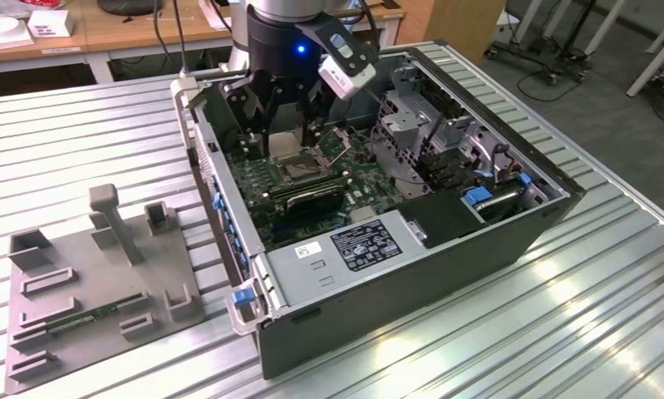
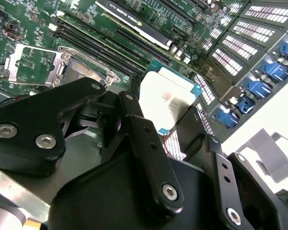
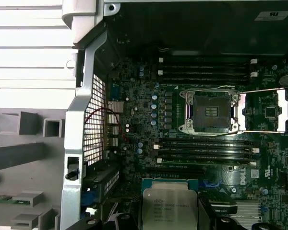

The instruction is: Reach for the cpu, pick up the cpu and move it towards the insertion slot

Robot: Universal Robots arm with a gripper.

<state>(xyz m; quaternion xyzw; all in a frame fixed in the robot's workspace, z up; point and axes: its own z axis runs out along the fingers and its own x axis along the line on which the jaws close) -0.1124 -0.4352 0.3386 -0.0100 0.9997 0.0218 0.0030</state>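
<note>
While I hang inside the open computer case [image 1: 420,249], my gripper [image 2: 170,117] is clamped on the chip [image 2: 165,98], its silvery top facing the second wrist camera. Beyond it lies the green board [image 3: 144,120]. Farther along, the square socket [image 3: 210,111] sits uncovered, its metal frame [image 3: 264,111] swung aside, between rows of long black memory slots [image 3: 206,148].

cpu [image 3: 169,207] lower edge perhaps behind claw [image 3: 158,224]
</note>
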